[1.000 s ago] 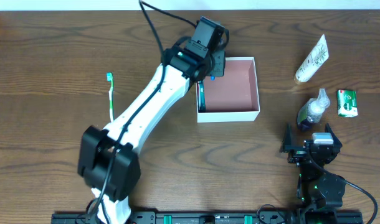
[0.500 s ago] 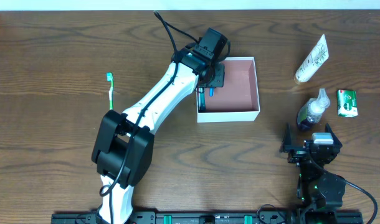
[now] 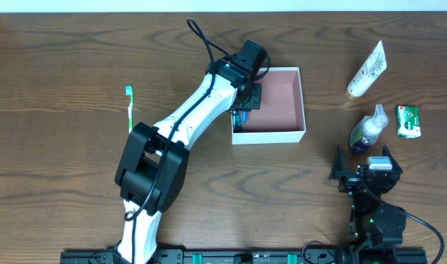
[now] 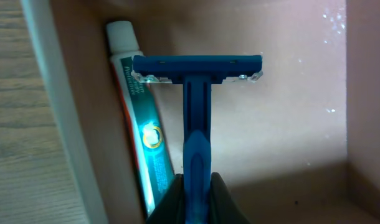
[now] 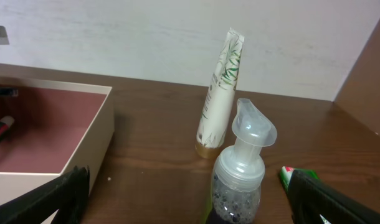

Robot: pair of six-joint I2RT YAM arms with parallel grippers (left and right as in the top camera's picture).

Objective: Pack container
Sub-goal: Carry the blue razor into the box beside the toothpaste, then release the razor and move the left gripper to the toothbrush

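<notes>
The container (image 3: 293, 134) is a square white box with a pink inside, at the middle back of the table. My left gripper (image 3: 247, 103) reaches into its left side, shut on a blue razor (image 4: 196, 99) held just over the pink floor (image 4: 289, 112). A toothpaste tube (image 4: 143, 143) lies along the box's left wall. My right gripper (image 3: 366, 176) is open and empty at the front right, a pump bottle (image 5: 240, 168) just beyond its fingers. The box also shows in the right wrist view (image 5: 84, 146).
A green toothbrush (image 3: 130, 106) lies on the table at the left. A white tube (image 3: 366, 70) stands at the back right, the pump bottle (image 3: 368, 129) in front of it, a green packet (image 3: 408, 121) to its right.
My left arm has swung its wrist lower into the left side of the box with the razor. The right arm has not moved.
</notes>
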